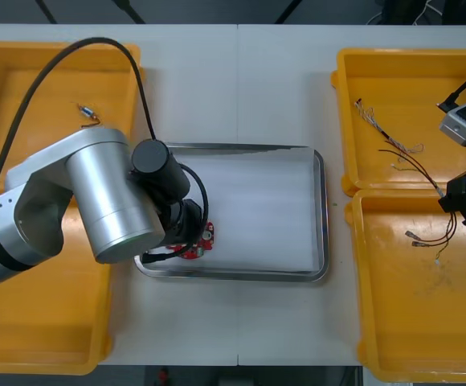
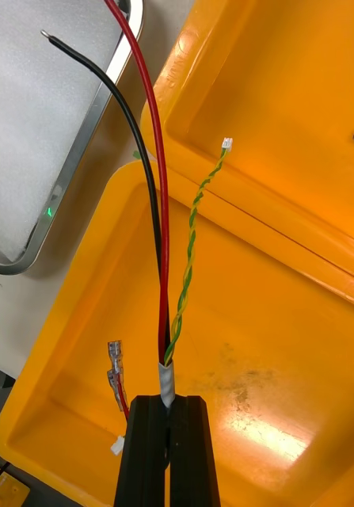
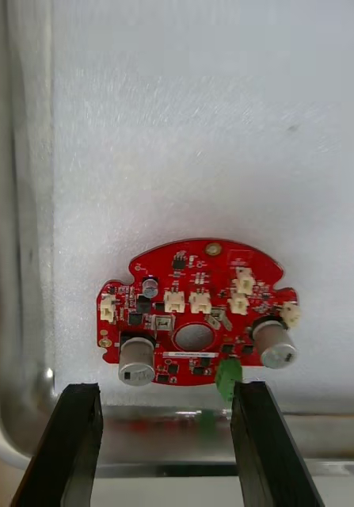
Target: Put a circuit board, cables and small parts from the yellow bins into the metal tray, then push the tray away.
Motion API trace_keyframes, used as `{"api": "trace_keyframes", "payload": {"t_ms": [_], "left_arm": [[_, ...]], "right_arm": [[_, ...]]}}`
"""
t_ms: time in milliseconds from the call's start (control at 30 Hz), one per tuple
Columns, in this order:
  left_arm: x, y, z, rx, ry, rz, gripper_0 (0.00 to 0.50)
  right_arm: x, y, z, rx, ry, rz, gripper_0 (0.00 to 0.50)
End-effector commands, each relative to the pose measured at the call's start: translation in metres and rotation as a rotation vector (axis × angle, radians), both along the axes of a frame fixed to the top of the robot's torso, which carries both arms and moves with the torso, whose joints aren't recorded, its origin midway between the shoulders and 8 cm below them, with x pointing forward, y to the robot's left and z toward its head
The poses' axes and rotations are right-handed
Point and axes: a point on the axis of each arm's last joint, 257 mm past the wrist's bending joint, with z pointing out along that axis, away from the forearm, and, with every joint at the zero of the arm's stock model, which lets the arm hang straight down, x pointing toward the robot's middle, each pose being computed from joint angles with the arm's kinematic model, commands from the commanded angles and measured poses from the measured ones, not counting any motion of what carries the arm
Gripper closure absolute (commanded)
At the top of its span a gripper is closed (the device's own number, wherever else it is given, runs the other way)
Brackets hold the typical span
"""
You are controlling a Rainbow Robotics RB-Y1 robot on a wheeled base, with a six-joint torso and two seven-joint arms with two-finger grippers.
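The left claw (image 3: 165, 444) hangs low over the near left corner of the metal tray (image 1: 321, 209), its fingers spread wide and gripping nothing. The round red circuit board (image 3: 196, 317) lies flat on the tray's white lining, just ahead of the fingertips and close to the near rim.

At the tabletop's (image 1: 241, 80) right side, the right claw (image 2: 170, 400) is closed tight on a cable bundle (image 2: 162, 238) of red, black and twisted yellow-green strands. It holds the bundle by its taped end above the near right yellow bin (image 2: 264, 317), and the red and black strands reach out over the far right yellow bin.
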Motion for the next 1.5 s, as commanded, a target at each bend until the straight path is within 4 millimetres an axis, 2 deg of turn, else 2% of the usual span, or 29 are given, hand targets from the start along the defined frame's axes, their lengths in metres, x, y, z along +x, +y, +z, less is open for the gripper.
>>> {"api": "trace_keyframes", "payload": {"t_ms": [33,67,133,233,267,300,333,500,533,567,600,667,833,900,1133,1233,1433,1500], "left_arm": [[0.01,0.015,0.061,-0.084,-0.071,0.083,0.0],[0.009,0.016,0.064,-0.087,-0.068,0.081,0.0],[0.008,0.023,0.076,-0.095,-0.059,0.08,0.0],[0.004,0.041,0.098,-0.096,-0.031,0.066,0.0],[0.004,0.041,0.098,-0.096,-0.031,0.066,0.0],[0.004,0.053,0.109,-0.095,-0.021,0.069,0.0],[0.005,0.057,0.113,-0.097,-0.018,0.073,0.0],[0.016,0.095,0.144,-0.097,-0.016,0.107,0.0],[0.016,0.095,0.144,-0.097,-0.016,0.107,0.0],[0.022,0.109,0.156,-0.105,-0.025,0.139,0.0],[0.022,0.109,0.156,-0.105,-0.025,0.139,0.0],[0.032,0.131,0.17,-0.107,-0.048,0.196,0.0],[0.048,0.161,0.187,-0.127,-0.077,0.286,0.0],[0.057,0.177,0.196,-0.147,-0.09,0.341,0.0],[0.081,0.21,0.208,-0.196,-0.116,0.464,0.0],[0.092,0.228,0.212,-0.211,-0.123,0.529,0.0],[0.113,0.25,0.224,-0.285,-0.134,0.623,0.0],[0.117,0.256,0.228,-0.301,-0.136,0.645,0.0]], "right_arm": [[0.006,0.001,0.018,-0.004,-0.054,-0.005,0.5],[-0.003,0.0,-0.004,0.004,0.009,-0.013,0.5],[-0.004,0.0,-0.006,0.003,0.016,-0.014,0.5],[-0.002,-0.003,-0.003,-0.016,0.01,-0.007,0.5],[-0.002,-0.003,-0.003,-0.016,0.01,-0.007,0.5],[-0.001,-0.001,-0.001,-0.016,0.005,0.006,0.5],[-0.001,0.0,0.0,-0.016,0.003,0.009,0.5],[0.002,0.018,0.005,-0.035,-0.009,0.087,0.5],[0.002,0.018,0.005,-0.035,-0.009,0.087,0.5],[0.003,0.029,0.007,-0.049,-0.016,0.129,0.5],[0.003,0.029,0.007,-0.049,-0.016,0.129,0.5],[0.004,0.046,0.011,-0.077,-0.031,0.197,0.5],[0.003,0.073,0.011,-0.121,-0.046,0.302,0.5],[0.0,0.091,0.01,-0.141,-0.054,0.366,0.5],[-0.002,0.133,0.003,-0.199,-0.072,0.524,0.5],[0.003,0.153,-0.004,-0.251,-0.104,0.645,0.5],[0.017,0.188,-0.024,-0.3,-0.129,0.873,0.5],[0.021,0.194,-0.029,-0.306,-0.128,0.912,0.5]]}}
